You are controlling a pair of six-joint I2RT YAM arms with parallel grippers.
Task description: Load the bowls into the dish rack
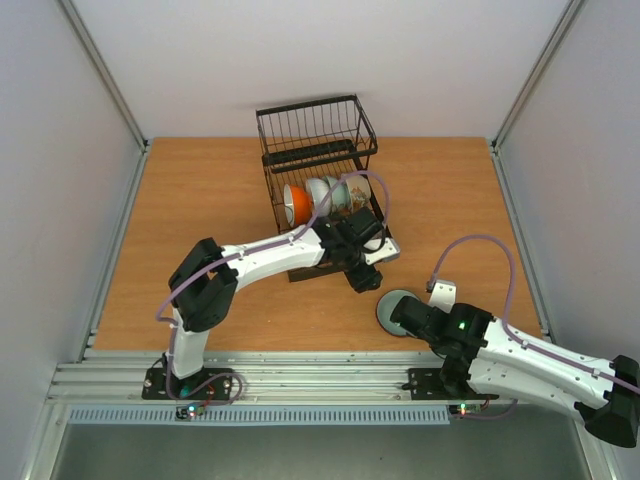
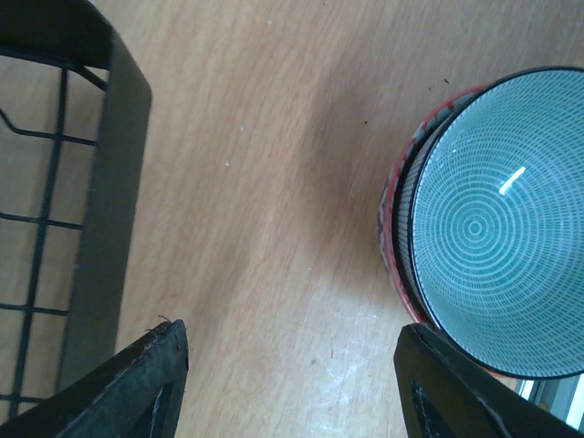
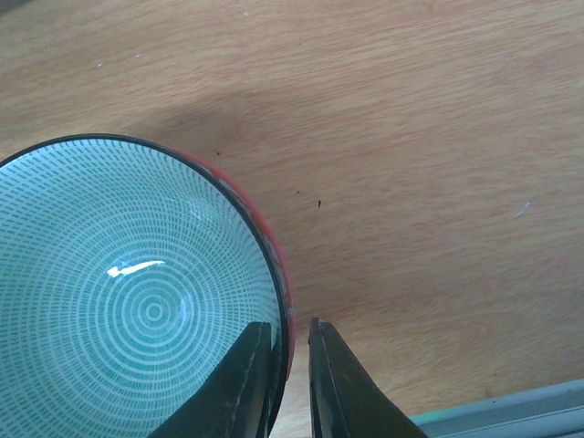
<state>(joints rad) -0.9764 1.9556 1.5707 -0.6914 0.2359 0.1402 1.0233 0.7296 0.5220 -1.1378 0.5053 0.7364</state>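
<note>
A bowl point(image 1: 393, 308) with a teal ringed inside is nested in a red-rimmed one on the table near the front, right of centre. My right gripper point(image 1: 410, 318) is shut on its rim. In the right wrist view one finger is inside the bowl point(image 3: 137, 310) and one is outside, so my gripper point(image 3: 290, 333) pinches the near-right rim. My left gripper point(image 1: 365, 280) is open and empty, between the black wire dish rack point(image 1: 318, 150) and this bowl. In the left wrist view the gripper point(image 2: 292, 383) hangs over bare wood, with the rack's edge point(image 2: 114, 210) on the left and the bowl point(image 2: 502, 228) on the right.
Four bowls stand on edge in the rack's dividers: an orange one point(image 1: 297, 206), a white one, a pale green one point(image 1: 319, 195) and a patterned one. The rack's taller basket section point(image 1: 315, 122) is at its far end. Grey walls enclose the table, and a metal rail point(image 1: 300, 380) runs along the front.
</note>
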